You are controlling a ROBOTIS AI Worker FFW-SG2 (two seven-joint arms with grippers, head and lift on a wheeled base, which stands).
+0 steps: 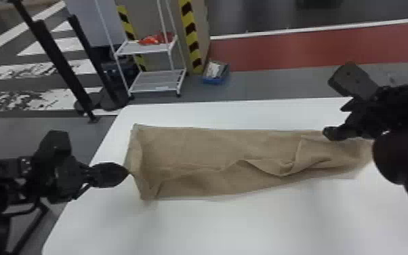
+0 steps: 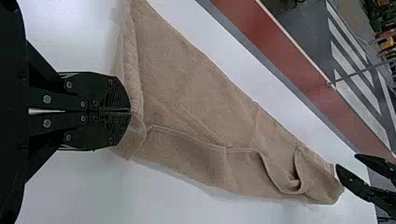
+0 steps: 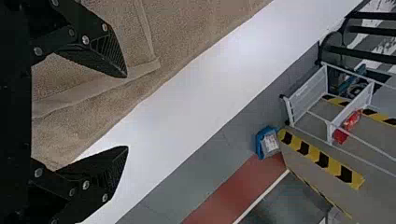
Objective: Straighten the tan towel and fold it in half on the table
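Here's the left gripper (image 2: 130,110), its black fingers pressed together with what looks like a bit of the towel's end between their tips, right by the tabletop's left edge. Over at the right, the right gripper (image 1: 330,105) has its fingers spread wide and nothing between them, above the other end of the tan towel (image 1: 193,145), towards the tabletop's far right corner. And the towel itself? It lies long and narrow across the tabletop (image 1: 233,229), roughly in line with the far edge, flatter at the far side, with a crumpled ridge running along its near side and a loose flap bunched towards the right. Straightening looks like the job in hand, and the half fold seems some way off. Now the danger: that left pinch looks shallow, so a firm pull could slip it free or simply skew the end. If the right fingers close too high, they catch air; catch just the top layer and the flap lifts while the cloth beneath stays wrinkled. Pull unevenly, and the whole strip could slide towards the left edge and droop over. Beyond the far edge, on the floor, stand a white shelf rack (image 1: 130,50) and a blue bin (image 1: 210,81).
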